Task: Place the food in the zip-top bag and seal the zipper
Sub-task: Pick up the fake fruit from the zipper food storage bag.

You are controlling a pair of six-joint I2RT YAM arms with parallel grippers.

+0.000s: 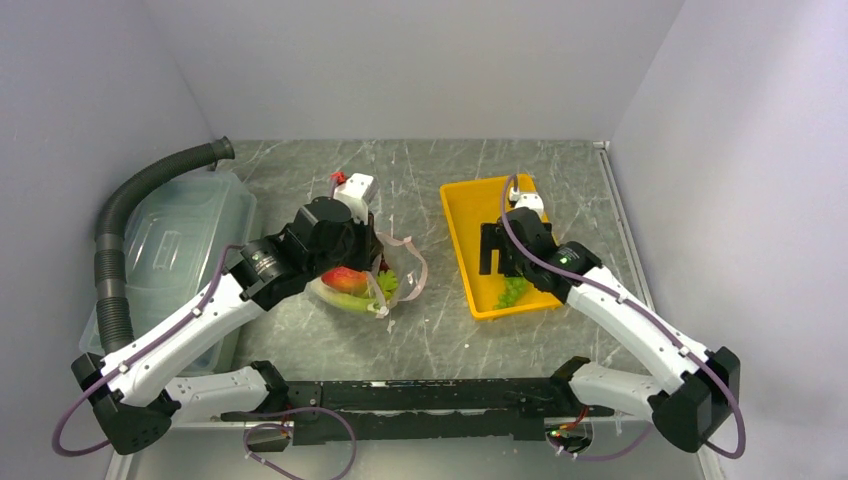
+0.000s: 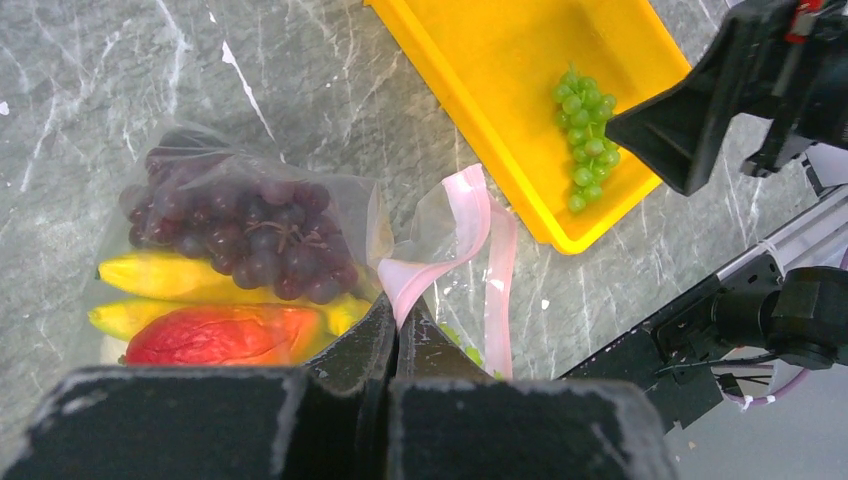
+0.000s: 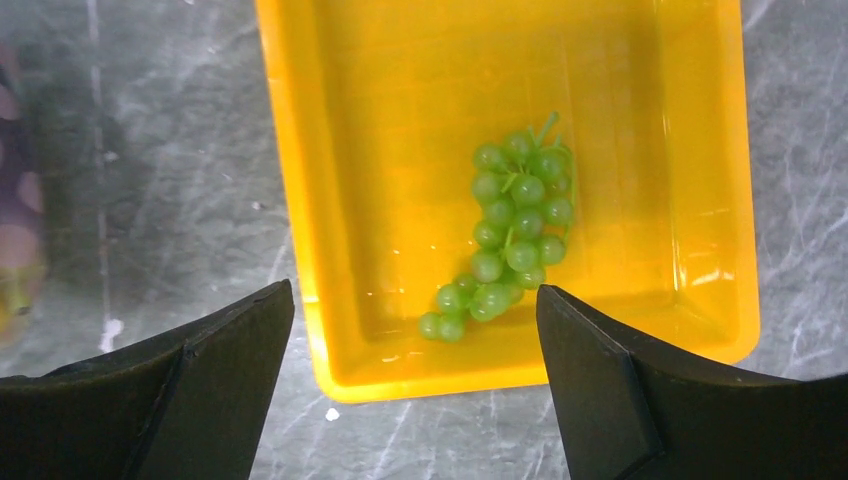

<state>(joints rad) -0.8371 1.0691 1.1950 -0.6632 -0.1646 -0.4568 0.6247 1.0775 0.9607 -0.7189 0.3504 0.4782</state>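
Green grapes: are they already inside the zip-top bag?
No, the green grapes lie loose on the floor of the yellow tray.

No legible text, label, brand, number or sign anywhere. Nothing readable on bag (image 2: 352,205), tray (image 2: 480,60) or bin (image 1: 170,240).
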